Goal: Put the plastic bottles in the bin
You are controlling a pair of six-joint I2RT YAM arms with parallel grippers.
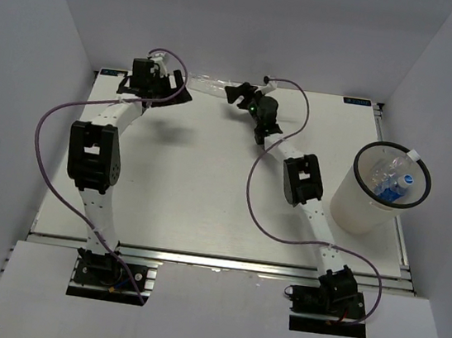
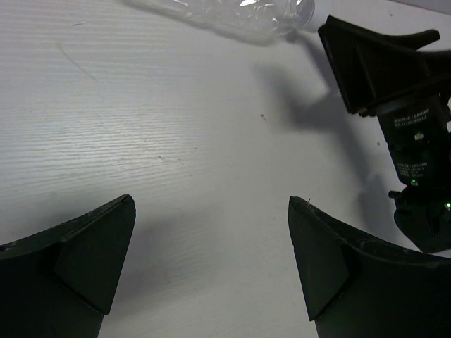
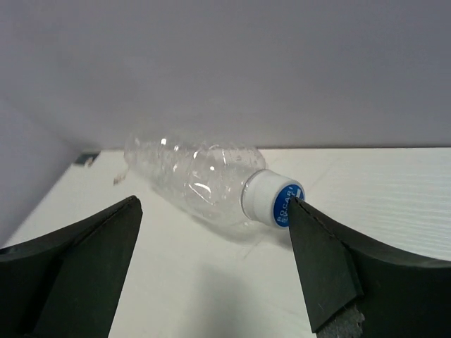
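- While both arms reach toward the far edge, one clear bottle (image 3: 197,179) lies on its side at 12 o'clock on the table (image 1: 207,183).
- Its white cap with the blue top points at the right gripper (image 3: 213,204), which is spread wide and empty, with the cap just beside one fingertip.
- The left gripper (image 2: 211,201) is wide open too with nothing in it, and the bottle sits at its 12 o'clock.
- The bin (image 1: 352,209) stands at 3 o'clock with bottles (image 1: 395,181) piled inside, maybe four, hard to count.

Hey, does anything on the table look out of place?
One clear bottle lies on its side at the table's far edge, outside the bin holding the other bottles.
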